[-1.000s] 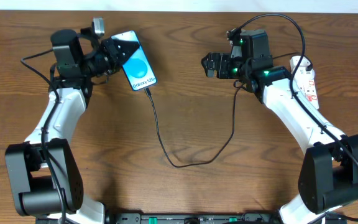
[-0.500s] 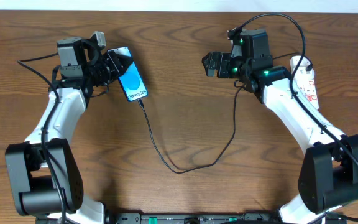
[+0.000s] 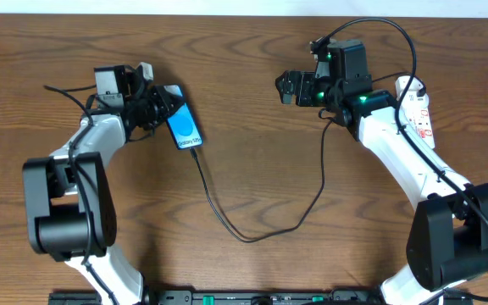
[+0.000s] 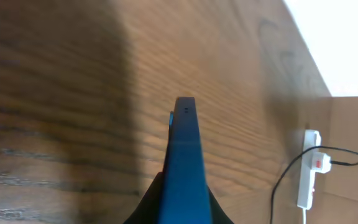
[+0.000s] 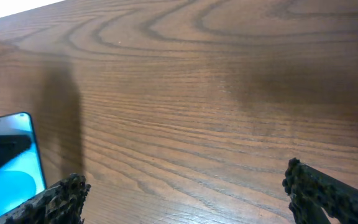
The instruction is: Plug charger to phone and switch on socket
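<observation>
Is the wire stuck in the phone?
Looks plugged in: the charger's end meets the bottom edge of the phone, which the left gripper holds.

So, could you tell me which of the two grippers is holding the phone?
The left gripper: its jaws are shut on the phone, while the right gripper stands open and empty.

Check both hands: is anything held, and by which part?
Left hand holds the phone, pinched near the end away from the cable. Right hand is open and empty.
</observation>
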